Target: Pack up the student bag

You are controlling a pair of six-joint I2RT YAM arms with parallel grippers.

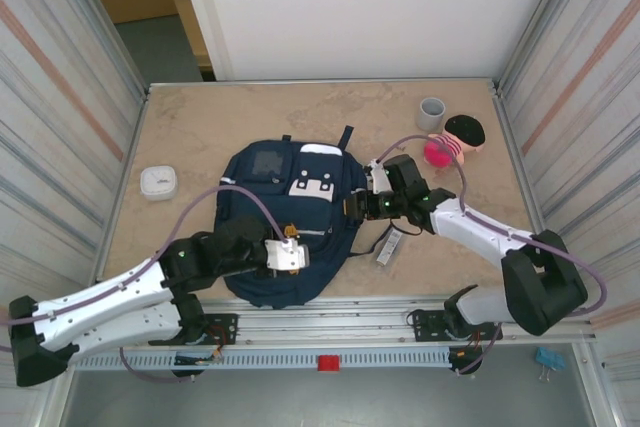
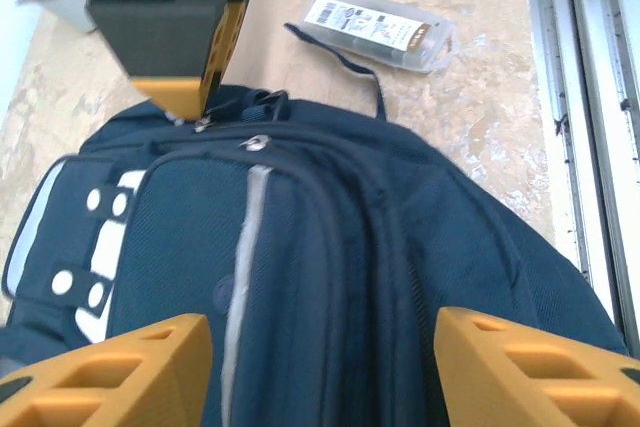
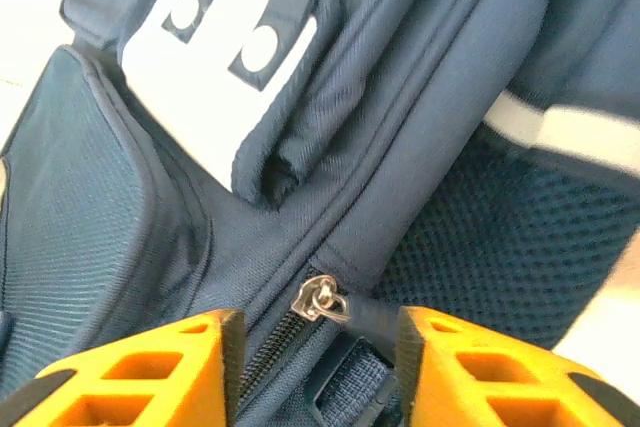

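The student bag is lying flat at the middle of the table, toward the near edge, with its zips apparently shut, so the step in hand looks like opening a compartment before anything goes in. The right gripper is sitting at the bag's 3 o'clock edge with its pincer released, the fingers standing either side of the metal zipper pull and not pinching it. The left gripper is hovering over the bag's 6 o'clock end, also released, with nothing between its fingers but the fabric below. The next move is probably calling for the right fingers to close on the pull while the left steadies the bag. A clear plastic packet is lying just beside the bag at 4 o'clock, near the right arm's path. A doll and a grey cup are waiting at 2 o'clock, and a white round dish at 9 o'clock.
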